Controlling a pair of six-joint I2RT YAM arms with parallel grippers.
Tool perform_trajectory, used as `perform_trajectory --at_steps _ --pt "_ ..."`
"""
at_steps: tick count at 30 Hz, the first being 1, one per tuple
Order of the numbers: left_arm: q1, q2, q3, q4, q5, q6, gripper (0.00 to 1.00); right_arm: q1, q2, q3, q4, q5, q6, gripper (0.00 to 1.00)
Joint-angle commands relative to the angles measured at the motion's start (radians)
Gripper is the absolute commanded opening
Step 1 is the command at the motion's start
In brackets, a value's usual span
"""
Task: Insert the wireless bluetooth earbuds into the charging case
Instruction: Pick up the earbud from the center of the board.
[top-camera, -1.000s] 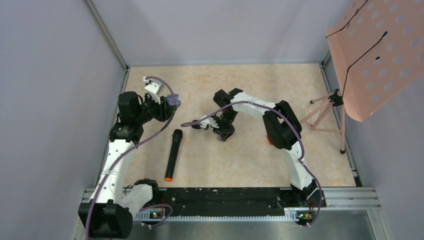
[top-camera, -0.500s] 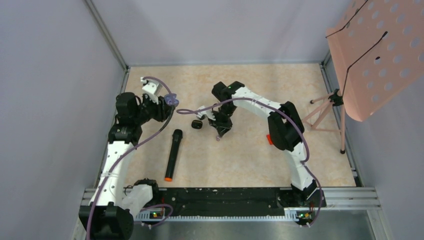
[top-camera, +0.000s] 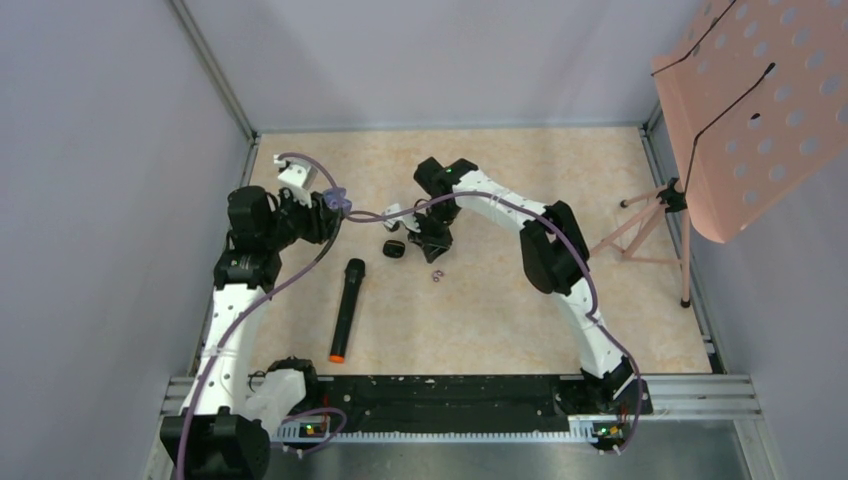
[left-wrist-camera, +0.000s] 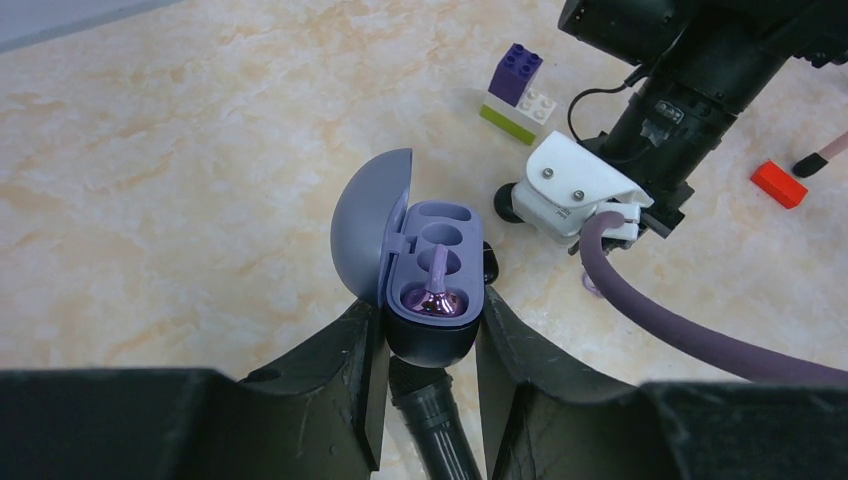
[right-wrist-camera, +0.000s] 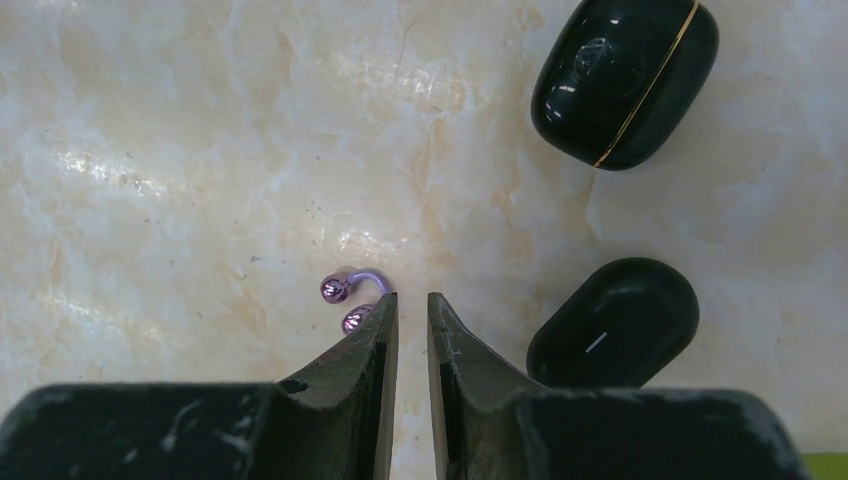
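Left gripper (left-wrist-camera: 430, 330) gripping open purple charging case (left-wrist-camera: 425, 275), 1 purple earbud (left-wrist-camera: 436, 295) inside

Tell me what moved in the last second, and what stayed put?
The right gripper swung back across the table, toward the left arm, uncovering a small purple earbud that now lies loose on the tabletop. The left gripper drifted slightly left, still clamping the open purple charging case with one earbud inside. The microphone did not move.

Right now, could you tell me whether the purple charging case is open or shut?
Open. In the left wrist view, the purple charging case has its lid swung up, showing one purple earbud seated and another slot empty.
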Motion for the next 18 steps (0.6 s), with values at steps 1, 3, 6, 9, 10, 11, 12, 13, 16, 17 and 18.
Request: perform_trajectory --at_steps 1,3,6,9,10,11,12,13,16,17,18 --pt "0.025 -0.023 0.016 0.012 -0.033 -0.033 0.0 0.0 0.006 0.003 0.003 0.001 -0.027 0.17" --pt "0.032 -0.025 0.016 0.009 -0.034 -0.037 0.0 0.001 0.006 -0.004 0.003 0.003 -0.035 0.18" --pt "0.039 -0.028 0.014 0.006 -0.036 -0.039 0.0 0.001 0.007 -0.016 0.003 0.005 -0.037 0.2" --pt "0.045 -0.03 0.013 0.005 -0.038 -0.039 0.0 0.005 0.005 -0.036 0.003 0.01 -0.049 0.2" --pt "0.045 -0.03 0.011 0.007 -0.038 -0.041 0.0 0.007 0.003 -0.041 0.004 0.012 -0.054 0.21" --pt "0.047 -0.03 0.011 0.007 -0.037 -0.042 0.0 0.008 0.003 -0.046 0.003 0.013 -0.057 0.21" --pt "0.046 -0.031 0.009 0.009 -0.037 -0.043 0.0 0.011 0.003 -0.049 0.003 0.015 -0.059 0.21" --pt "0.048 -0.032 0.008 0.01 -0.038 -0.044 0.0 0.012 0.002 -0.051 0.004 0.016 -0.061 0.21" --pt "0.05 -0.033 0.006 0.015 -0.036 -0.048 0.0 0.015 0.002 -0.058 0.012 0.019 -0.061 0.21" --pt "0.05 -0.033 0.005 0.016 -0.036 -0.049 0.0 0.017 0.002 -0.059 0.014 0.019 -0.061 0.2" --pt "0.049 -0.033 0.003 0.015 -0.035 -0.049 0.0 0.017 0.004 -0.061 0.016 0.02 -0.061 0.2"
